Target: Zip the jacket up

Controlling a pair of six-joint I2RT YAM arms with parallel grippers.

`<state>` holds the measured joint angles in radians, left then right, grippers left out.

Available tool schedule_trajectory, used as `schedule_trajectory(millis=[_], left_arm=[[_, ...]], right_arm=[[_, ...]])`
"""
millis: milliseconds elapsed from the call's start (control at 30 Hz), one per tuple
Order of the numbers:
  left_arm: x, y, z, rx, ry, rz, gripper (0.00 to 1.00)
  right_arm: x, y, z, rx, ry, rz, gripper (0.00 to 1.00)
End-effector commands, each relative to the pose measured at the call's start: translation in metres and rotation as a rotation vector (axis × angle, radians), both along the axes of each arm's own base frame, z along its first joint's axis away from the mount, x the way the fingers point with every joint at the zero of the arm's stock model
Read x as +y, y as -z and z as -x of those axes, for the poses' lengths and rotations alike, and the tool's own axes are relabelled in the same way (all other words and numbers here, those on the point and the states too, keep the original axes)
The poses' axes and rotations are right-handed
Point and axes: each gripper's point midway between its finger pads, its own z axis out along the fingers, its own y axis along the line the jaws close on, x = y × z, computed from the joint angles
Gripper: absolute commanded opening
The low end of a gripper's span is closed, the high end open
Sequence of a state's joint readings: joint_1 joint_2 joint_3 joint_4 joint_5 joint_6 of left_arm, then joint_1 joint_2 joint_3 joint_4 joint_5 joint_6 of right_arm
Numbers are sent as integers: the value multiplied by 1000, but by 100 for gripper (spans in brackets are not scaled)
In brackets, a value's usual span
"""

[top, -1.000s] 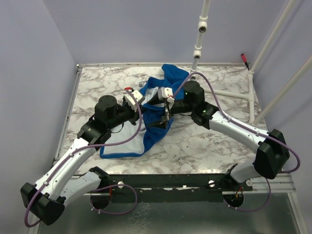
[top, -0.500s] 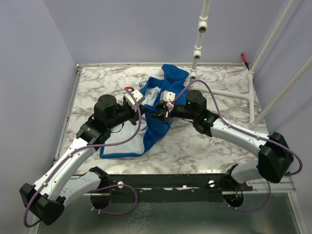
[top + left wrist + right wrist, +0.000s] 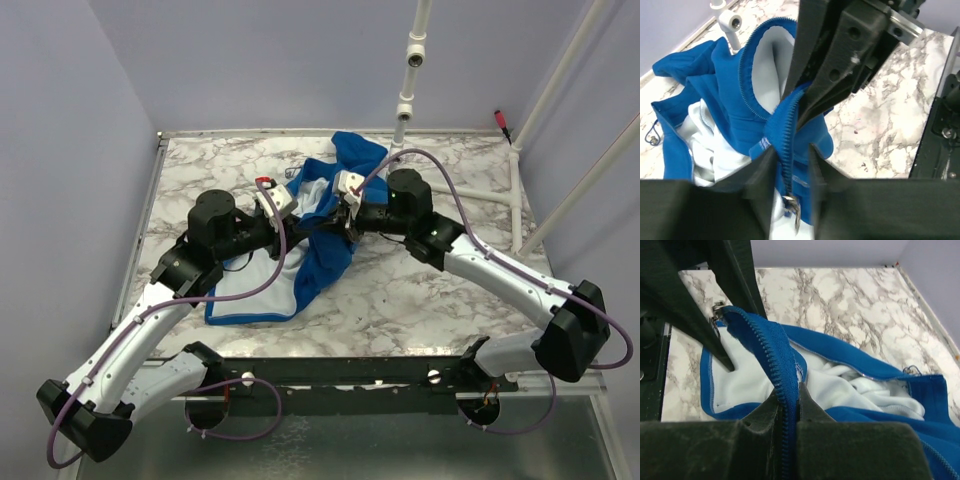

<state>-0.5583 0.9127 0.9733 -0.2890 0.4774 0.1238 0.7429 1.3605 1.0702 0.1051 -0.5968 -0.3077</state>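
Note:
The blue jacket [image 3: 325,265] lies crumpled on the marble table, its pale lining up. A strip of its zipper edge is lifted between the two arms. My right gripper [image 3: 788,392] is shut on that toothed edge [image 3: 771,352], the tape pinched tight between its pads. My left gripper [image 3: 792,152] faces it from the other side with its jaws a little apart. The zipper strip [image 3: 785,145] runs loosely through that gap, resting against the left finger. The metal slider [image 3: 792,207] sits between the left fingers. Seen from above, both grippers [image 3: 322,220] meet over the jacket's middle.
A white pipe [image 3: 405,90] hangs down behind the jacket, and white frame tubes [image 3: 560,190] cross the right side. Purple cables loop off both arms. The marble table [image 3: 430,290] is walled in at the left and back.
My right gripper has closed from wide open onto the zipper edge and shifted slightly towards the back. My left gripper's jaws have parted a little.

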Motion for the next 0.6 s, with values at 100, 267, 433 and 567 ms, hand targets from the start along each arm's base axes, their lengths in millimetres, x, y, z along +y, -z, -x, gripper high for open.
schedule_trajectory(millis=[100,267,433,567], left_arm=[[-2,-16,10,-63,76,-13,63],[-1,-26,7,-152,93,-40,69],[-8,-35,17,-198,180,-34,70],[-15,-27,34,-194,290,-31,69]], right_arm=[[-16,6,11,173,24,128,1],[-17,11,20,266,7,181,1],[-18,10,24,315,-3,217,1],[-19,6,25,319,3,213,1]])
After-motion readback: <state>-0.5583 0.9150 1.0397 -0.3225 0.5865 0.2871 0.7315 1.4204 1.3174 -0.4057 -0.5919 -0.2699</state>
